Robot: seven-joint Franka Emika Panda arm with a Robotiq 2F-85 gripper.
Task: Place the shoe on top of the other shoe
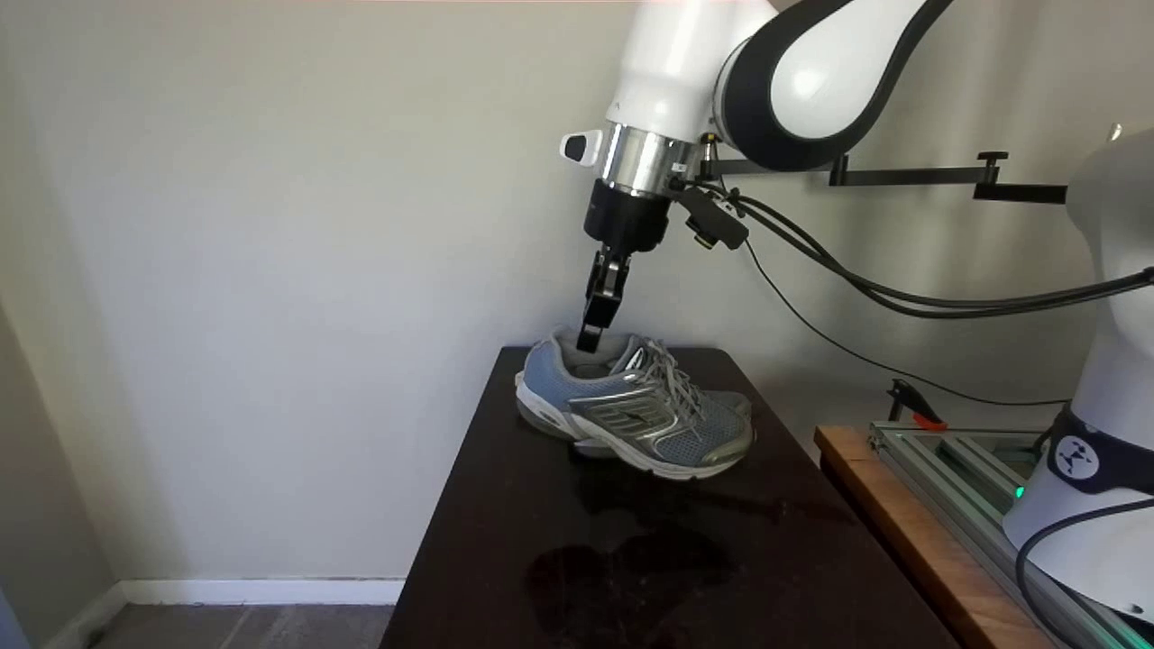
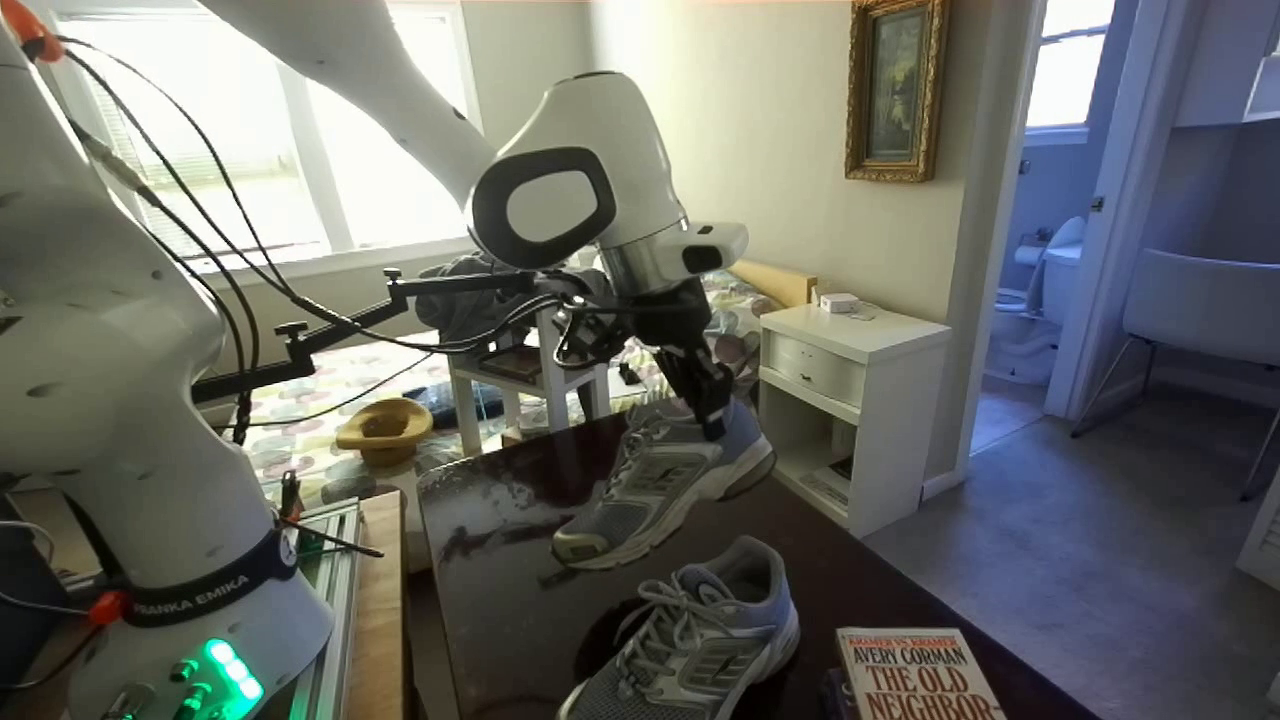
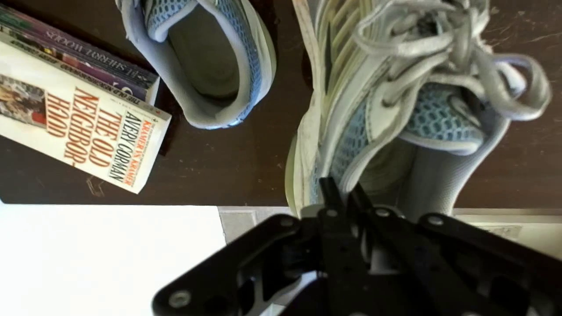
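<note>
The held shoe, a grey and blue running shoe, also shows in an exterior view and large in the wrist view. My gripper is shut on its collar near the heel, one finger inside the opening and one outside. The gripper also shows in both exterior views. The shoe looks raised above the table, heel higher than toe. The other shoe stands upright on the table beside it. The wrist view shows its heel; in an exterior view it is mostly hidden behind the held shoe.
The dark table carries a white-covered book near the other shoe's heel. In the wrist view it lies beside a purple-spined book. A white nightstand stands beyond the table's edge.
</note>
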